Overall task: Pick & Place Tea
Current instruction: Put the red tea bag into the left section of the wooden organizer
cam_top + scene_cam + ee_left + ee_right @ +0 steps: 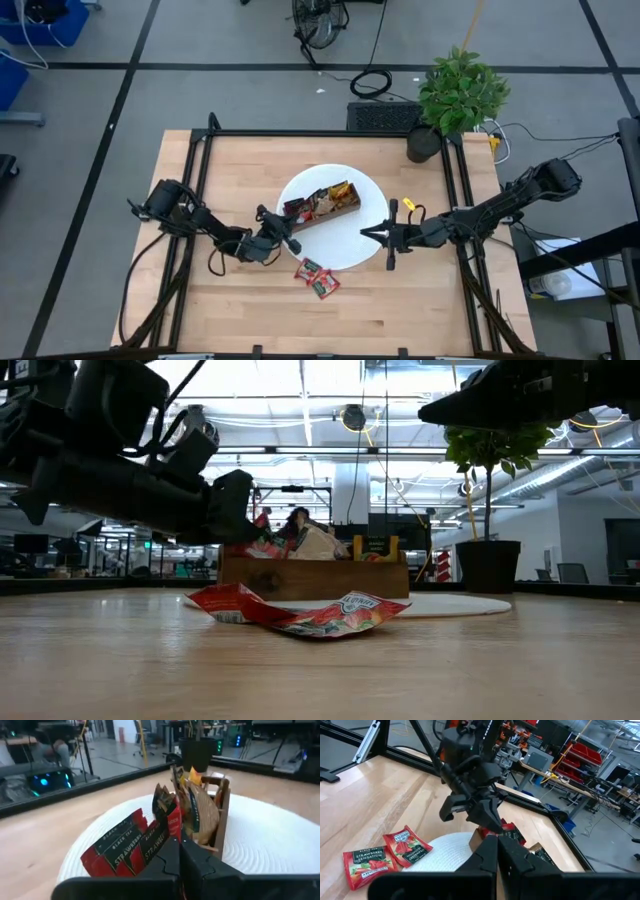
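A long brown wooden tray (322, 209) sits slantwise on a round white woven mat (345, 252) in the middle of the pale plank table (240, 310). The tray is crammed with flat, glossy tea sachets (195, 812), red, tan and yellow, standing on edge; red ones (127, 847) printed "Strawberry" lean out of its near end. Two more red sachets (316, 277), crinkled and slightly curled, lie overlapping on the bare wood just off the mat's edge. The left gripper (291, 243) hangs just above the mat beside the tray's end, its dark fingers closed on a red sachet. The right gripper (366, 233) hovers over the mat's opposite side, likewise closed but empty. A leafy green plant in a dark pot (424, 144) stands at the table's far corner.
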